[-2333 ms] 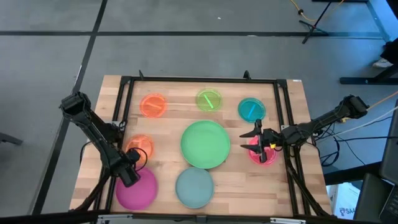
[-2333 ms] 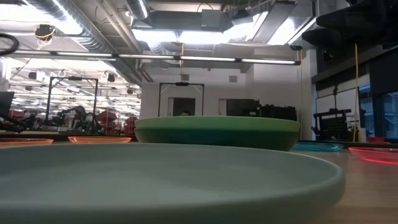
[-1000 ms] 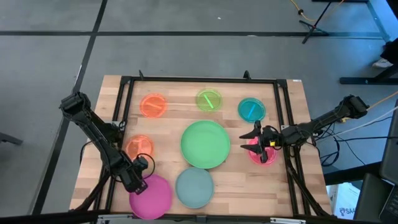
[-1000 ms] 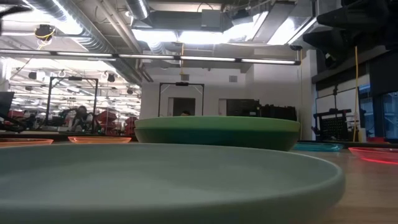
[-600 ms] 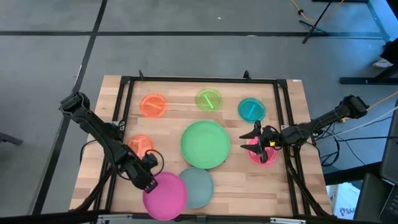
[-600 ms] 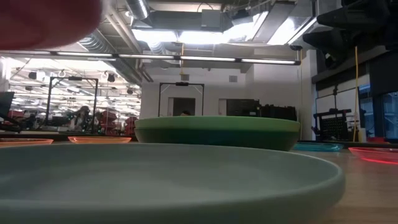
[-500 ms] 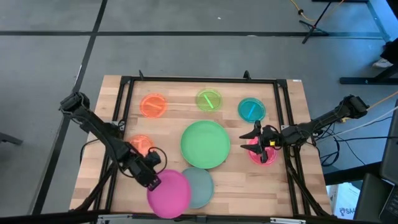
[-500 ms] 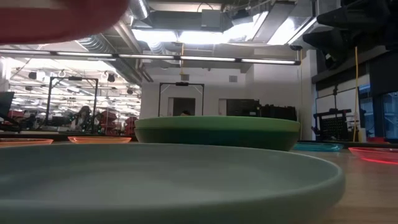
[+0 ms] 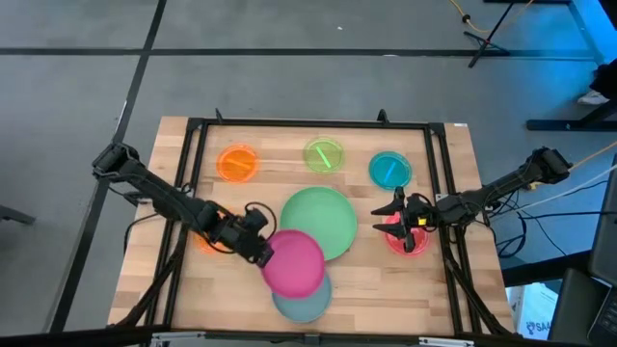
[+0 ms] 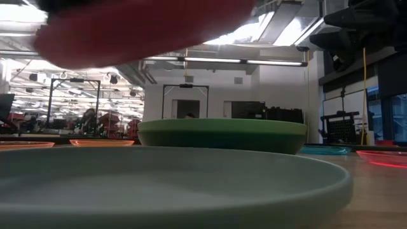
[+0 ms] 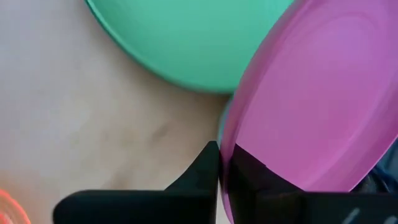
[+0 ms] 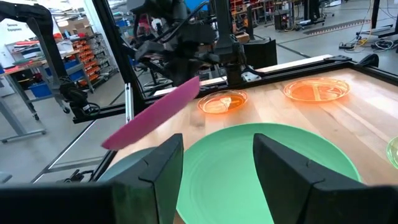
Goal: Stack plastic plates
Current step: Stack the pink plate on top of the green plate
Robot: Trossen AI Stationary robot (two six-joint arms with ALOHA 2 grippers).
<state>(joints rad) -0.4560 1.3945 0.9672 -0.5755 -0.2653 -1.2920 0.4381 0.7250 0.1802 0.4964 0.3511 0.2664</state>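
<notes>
Magenta plate airborne, held by its rim.
We see the left gripper [image 9: 262, 249] fingers pinching the magenta plate [image 9: 294, 261], tilted above the blue-grey plate [image 9: 301, 305], overlapping the large green plate's [image 9: 323, 214] near edge. Right gripper [image 9: 399, 214], fingers spread, hovers over the red-pink plate [image 9: 406, 241].

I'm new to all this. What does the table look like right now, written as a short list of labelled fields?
Left gripper: shut on the magenta plate, held in the air
Magenta plate position: above the blue-grey plate, overlapping the large green plate edge
Right gripper: open, over the red-pink plate
Far row: orange plate, lime plate, teal plate
Surface: wooden table
</notes>
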